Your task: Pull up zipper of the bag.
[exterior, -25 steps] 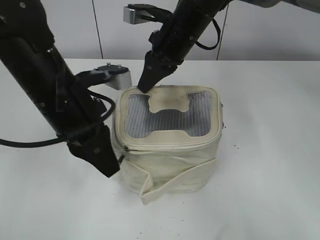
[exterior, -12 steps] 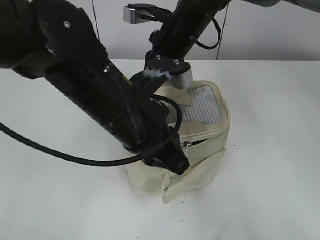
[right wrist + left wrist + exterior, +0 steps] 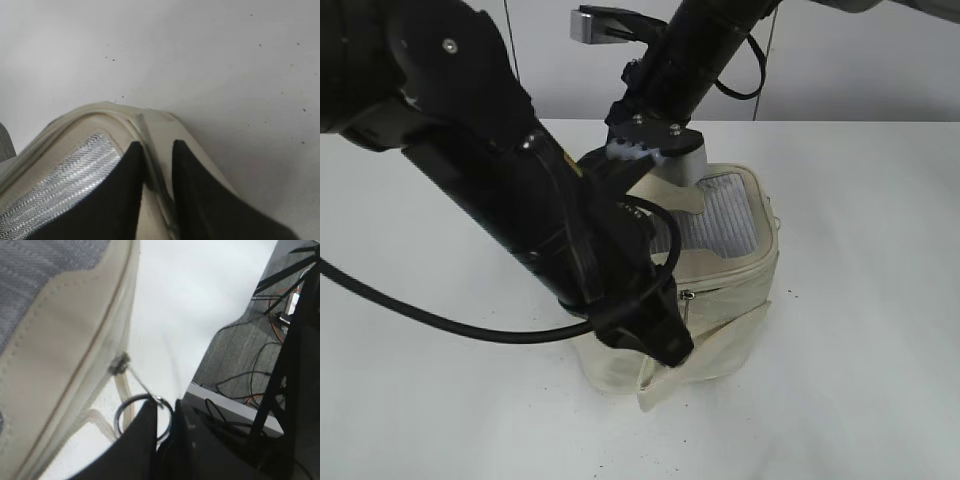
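Note:
The cream bag (image 3: 735, 300) stands mid-table, its grey mesh window (image 3: 725, 215) half hidden by my left arm. The zipper track (image 3: 735, 277) runs along the front rim, and a silver pull (image 3: 687, 296) hangs near its middle. My left gripper (image 3: 167, 412) is letting go of the pull's ring (image 3: 121, 415), and the thin link leads to the slider (image 3: 119, 363) on the bag (image 3: 65, 340). In the exterior view the left gripper (image 3: 670, 350) is low at the bag's front. My right gripper (image 3: 157, 160) is letting go of the bag's top rim (image 3: 140, 122) at a far corner.
The white table (image 3: 860, 380) surrounds the bag. The loose strap band (image 3: 665, 385) hangs at the bag's front bottom. The table edge (image 3: 220, 397) is close in the left wrist view, with floor cables (image 3: 240, 380) beyond it. A grey wall (image 3: 860, 60) stands behind.
My left arm swung from the bag's left front corner across its front to the right, taking the pull along the track. The bag shifted and leaned right. The right gripper stayed in place and began to open.

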Robot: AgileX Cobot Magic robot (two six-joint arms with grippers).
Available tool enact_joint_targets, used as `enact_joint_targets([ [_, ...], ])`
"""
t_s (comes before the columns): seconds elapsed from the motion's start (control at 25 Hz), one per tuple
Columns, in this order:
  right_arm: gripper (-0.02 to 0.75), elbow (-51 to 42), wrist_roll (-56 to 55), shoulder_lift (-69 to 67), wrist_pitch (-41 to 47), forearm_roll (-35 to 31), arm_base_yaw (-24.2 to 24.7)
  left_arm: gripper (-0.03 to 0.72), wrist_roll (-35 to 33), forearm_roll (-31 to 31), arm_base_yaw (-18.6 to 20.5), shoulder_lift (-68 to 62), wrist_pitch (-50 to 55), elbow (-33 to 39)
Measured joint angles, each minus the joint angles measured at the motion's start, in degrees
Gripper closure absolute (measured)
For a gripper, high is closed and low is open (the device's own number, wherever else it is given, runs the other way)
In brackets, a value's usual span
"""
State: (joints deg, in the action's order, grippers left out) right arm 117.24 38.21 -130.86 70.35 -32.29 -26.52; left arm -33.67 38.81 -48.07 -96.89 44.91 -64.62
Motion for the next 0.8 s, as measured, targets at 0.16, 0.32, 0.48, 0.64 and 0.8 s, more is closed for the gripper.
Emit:
enact_joint_targets([
  [0.16, 0.427, 0.0, -3.7, 1.5, -0.1, 3.8, 0.0, 0.442, 6.0, -8.0, -0.9, 2.5, 3.3, -0.1],
  [0.32, 0.262, 0.0, -8.5, 4.9, -0.2, 11.9, 0.2, 0.241, 9.2, -16.2, -1.0, 5.5, 3.3, -0.1],
  [0.48, 0.233, 0.0, -12.2, 8.0, -0.2, 17.3, 2.3, 0.188, 9.4, -18.9, -0.6, 8.9, -0.7, -0.8],
  [0.64, 0.227, -0.4, -14.7, 10.5, -0.3, 18.2, 6.7, 0.181, 9.4, -19.2, 2.8, 8.6, -3.4, -4.4],
  [0.8, 0.226, -4.4, -15.4, 13.8, -0.4, 18.1, 11.6, 0.180, 9.4, -19.3, 8.2, 5.3, -4.8, -10.2],
])
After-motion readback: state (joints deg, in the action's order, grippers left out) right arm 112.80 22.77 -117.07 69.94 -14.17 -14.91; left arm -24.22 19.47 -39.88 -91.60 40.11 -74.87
